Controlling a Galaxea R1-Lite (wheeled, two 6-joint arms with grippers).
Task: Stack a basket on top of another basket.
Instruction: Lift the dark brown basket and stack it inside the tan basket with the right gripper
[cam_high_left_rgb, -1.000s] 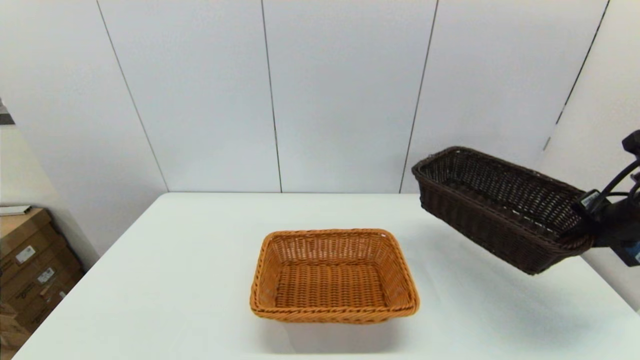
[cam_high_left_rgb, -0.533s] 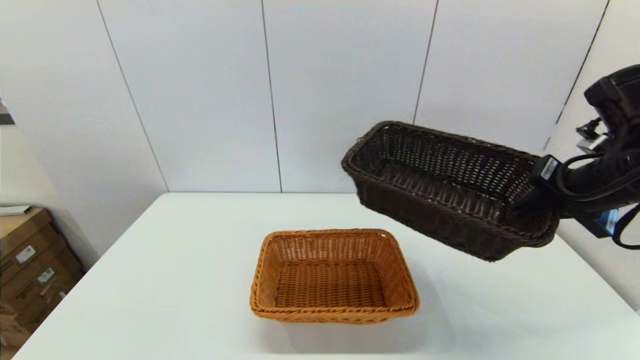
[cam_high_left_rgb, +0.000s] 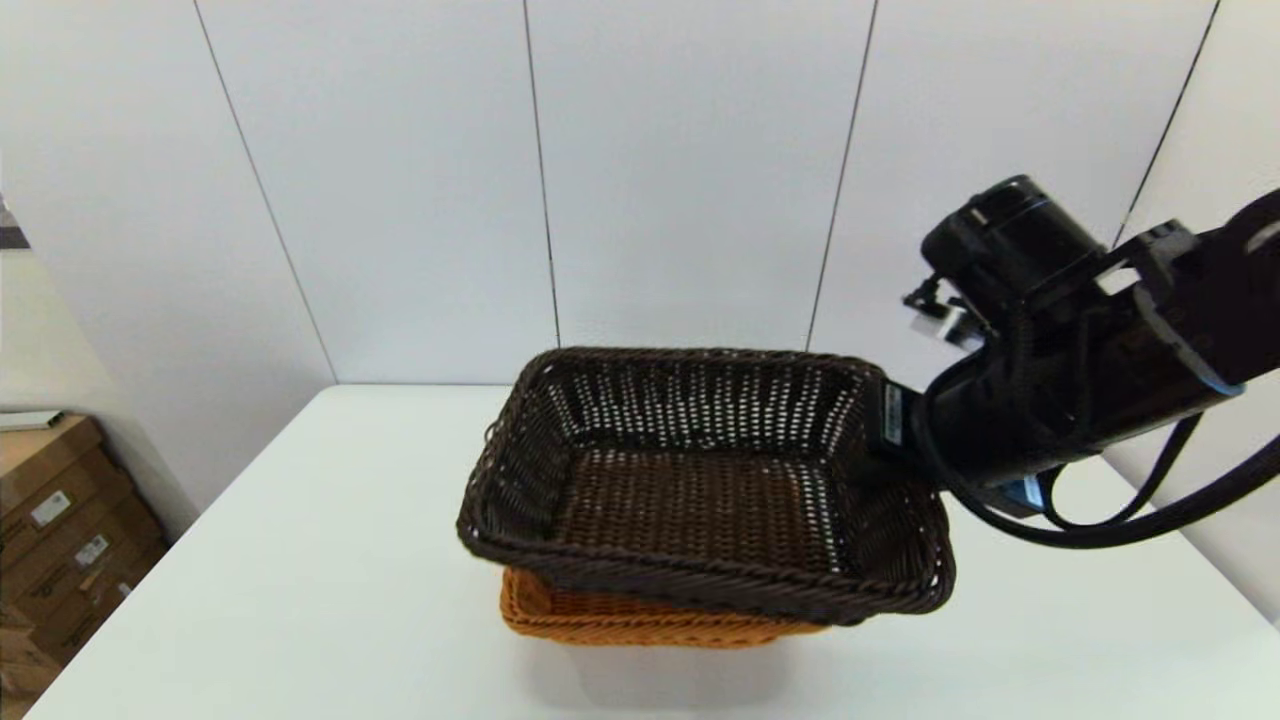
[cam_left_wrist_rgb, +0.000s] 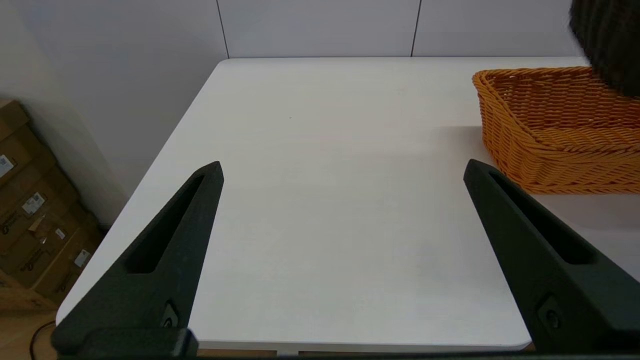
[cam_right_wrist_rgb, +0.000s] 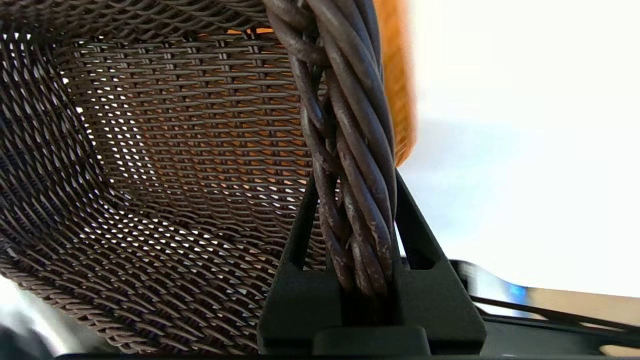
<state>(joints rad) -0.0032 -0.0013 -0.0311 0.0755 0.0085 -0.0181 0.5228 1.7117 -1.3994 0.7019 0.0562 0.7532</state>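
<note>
- Head view: a dark brown, almost black rectangular woven wicker basket (cam_high_left_rgb: 700, 490) is held in the air directly above an orange-tan rectangular woven wicker basket (cam_high_left_rgb: 650, 622), which stands on the white table (cam_high_left_rgb: 300, 600).
- The dark basket is shown with open-weave sides that let light through, a tighter woven floor and a thick braided rim; it is tilted, and most of the orange basket is covered by it.
- Only the near edge of the orange basket is seen beneath the dark one; whether the two touch cannot be told.
- The right gripper (cam_right_wrist_rgb: 350, 210) is clamped on the dark basket's braided rim at its right short end, one black finger on each side of the braid, as shown in the right wrist view.
- Orange weave is seen through the gaps in the dark basket's floor in that view.
- The left gripper (cam_left_wrist_rgb: 342, 172) is held spread wide over the table to the left of the orange basket, with nothing between its fingers.
</note>
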